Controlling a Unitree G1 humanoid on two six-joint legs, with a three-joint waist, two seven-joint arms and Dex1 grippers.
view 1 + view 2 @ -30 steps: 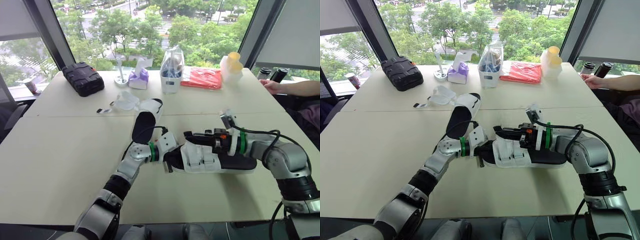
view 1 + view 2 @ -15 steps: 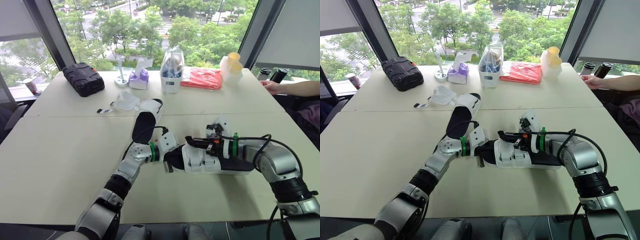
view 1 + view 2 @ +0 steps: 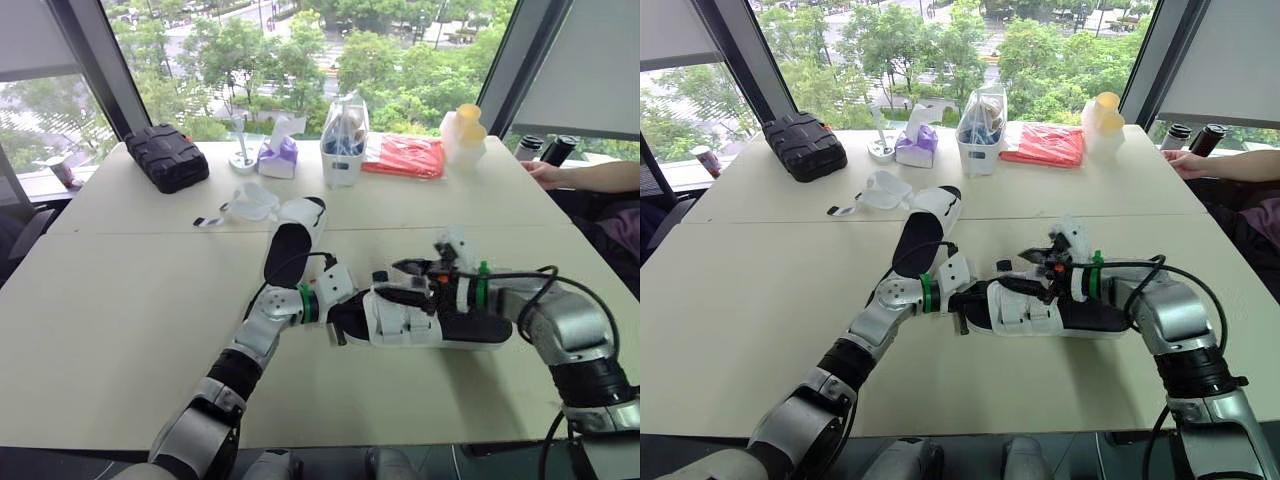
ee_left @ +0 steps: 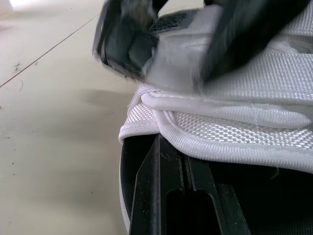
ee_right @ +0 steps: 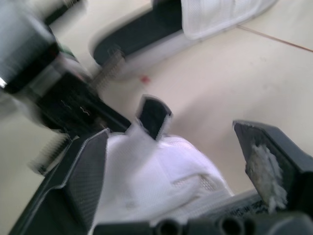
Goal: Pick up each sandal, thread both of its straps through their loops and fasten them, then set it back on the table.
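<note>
a white woven sandal with a black sole (image 3: 425,322) is lying low between the two arms, near the front of the pale surface (image 3: 120,300). whether it is resting there or lifted slightly is hard to tell. the left gripper (image 3: 338,318) is steadying the sandal at its toe end, closed fingers tucked into the opening. in the left wrist view both black fingers are reaching inside, closed together, under the edge of the white webbing. the right gripper (image 3: 403,282) is hanging just above the straps with its fingers spread wide, holding nothing. in the right wrist view the white upper and the black tip of a strap are sitting between them. a second white and black sandal (image 3: 292,238) is lying farther back, just beyond the left arm.

the sandal is looking light. its sole is probably fairly stiff, while its woven straps are likely soft and floppy, apt to slip from a loose pinch. the best hold seems to be the sole at the toe for steadying and the free tip of a strap for threading.

one strap's black tip is standing up beside the right gripper's fingers, but it is not possible to tell which strap, if any, is passing through its loop, or whether either is fastened.
</note>
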